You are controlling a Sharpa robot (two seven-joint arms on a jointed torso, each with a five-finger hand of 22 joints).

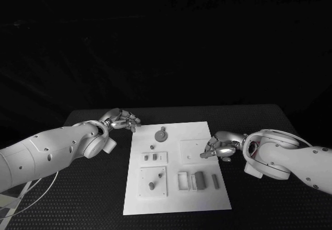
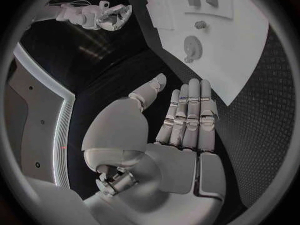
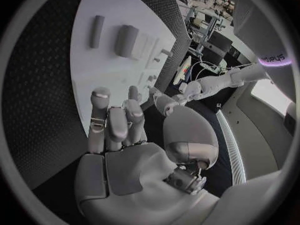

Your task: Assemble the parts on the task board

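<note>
A black table (image 1: 83,201) with a fine dotted texture fills the lower part of the head view, and a white rectangular task board (image 1: 200,201) lies in the middle of it, running away from the robot. Two white arms come in from either side. The left hand (image 1: 121,120) hovers just beside the board's far left corner, over the table; in the left wrist view its fingers (image 2: 187,115) are straight, side by side, and hold nothing. The right hand (image 1: 222,147) sits at the board's right edge about halfway along, its fingers reaching over the edge toward a raised square plate (image 1: 194,149); in the right wrist view these fingers (image 3: 109,120) are loosely extended and empty, though whether a fingertip touches the board is hard to tell. On the board lie small grey parts: a round disc (image 1: 161,135) near the far end, two small blocks (image 1: 153,156) on a plate at left centre, a square plate (image 1: 152,182) with small pieces below that, and near the right, a dark upright block (image 1: 199,179) beside a slim bar (image 1: 215,180).
</note>
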